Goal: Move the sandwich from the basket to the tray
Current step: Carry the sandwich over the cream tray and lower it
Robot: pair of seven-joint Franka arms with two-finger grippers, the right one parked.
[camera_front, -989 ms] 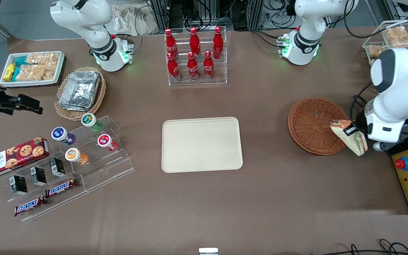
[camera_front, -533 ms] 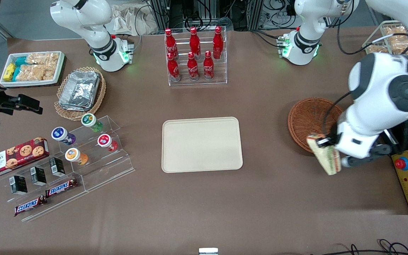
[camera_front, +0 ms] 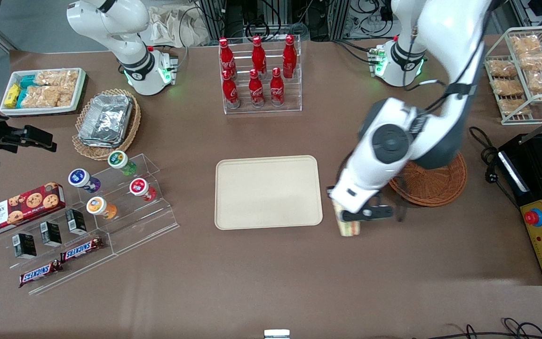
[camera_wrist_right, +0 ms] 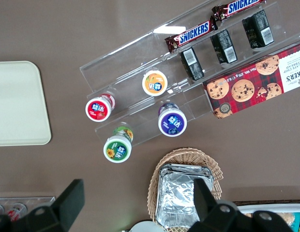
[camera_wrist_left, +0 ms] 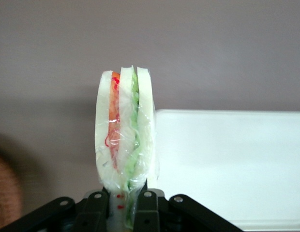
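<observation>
The sandwich, a wrapped wedge with orange, red and green filling, stands upright between the fingers of my left gripper, which is shut on its lower end. In the front view the gripper hangs above the table just beside the beige tray, at the tray's edge nearer the working arm, with the sandwich showing beneath it. The tray is bare. The reddish-brown basket sits toward the working arm's end, partly hidden by the arm, and nothing shows in its visible part.
A rack of cola bottles stands farther from the camera than the tray. Toward the parked arm's end are an acrylic stand with yoghurt cups and a foil-tray basket. A control box and wire snack rack flank the basket.
The gripper has carried the sandwich from over the basket's rim across the table to just beside the tray. The arm now covers part of the basket.
</observation>
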